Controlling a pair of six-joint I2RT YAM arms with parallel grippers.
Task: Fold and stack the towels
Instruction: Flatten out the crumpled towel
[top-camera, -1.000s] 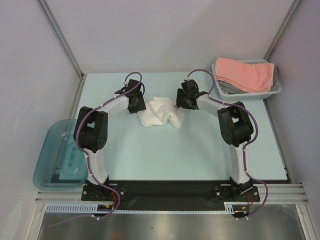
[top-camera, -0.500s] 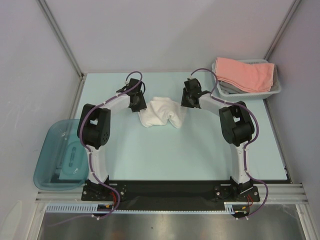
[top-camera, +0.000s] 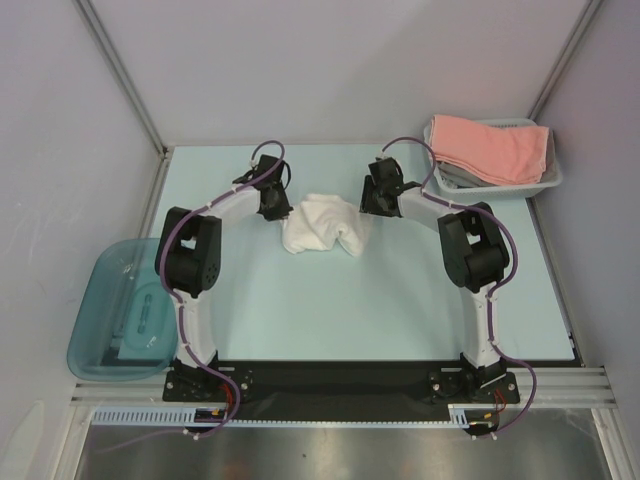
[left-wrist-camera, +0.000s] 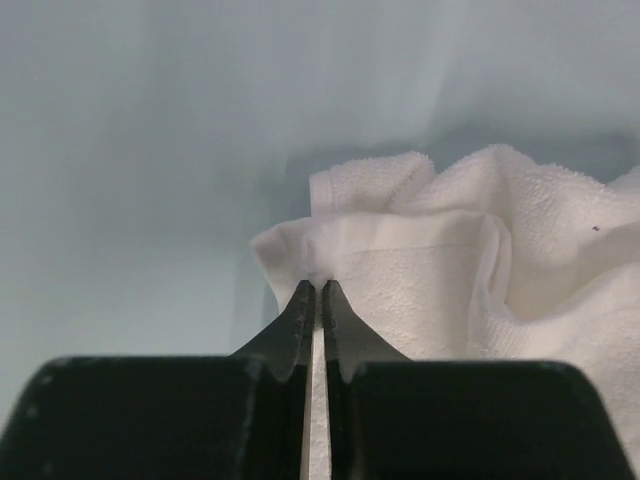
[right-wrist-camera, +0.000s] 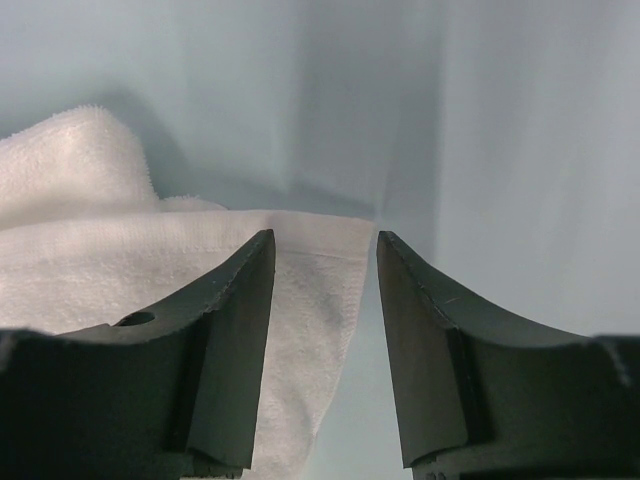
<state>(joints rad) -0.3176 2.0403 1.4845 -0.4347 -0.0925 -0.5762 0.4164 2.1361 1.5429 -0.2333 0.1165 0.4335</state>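
while the white towel (top-camera: 322, 226) lies crumpled on the table (top-camera: 400, 310) between both arms, i see my left gripper (left-wrist-camera: 318, 288) pinched almost closed on a hemmed corner of it. my right gripper (right-wrist-camera: 325, 245) stands partly open, jaws straddling the opposite corner without clamping. the salmon-pink towel (top-camera: 490, 147) drapes over the white basket (top-camera: 548, 181) at far right.

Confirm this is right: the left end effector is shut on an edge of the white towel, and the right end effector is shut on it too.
Not quite. The left end effector is shut on the white towel, but the right end effector is open. The right wrist view shows its jaws standing apart, with a corner of the towel lying between them, not pinched.
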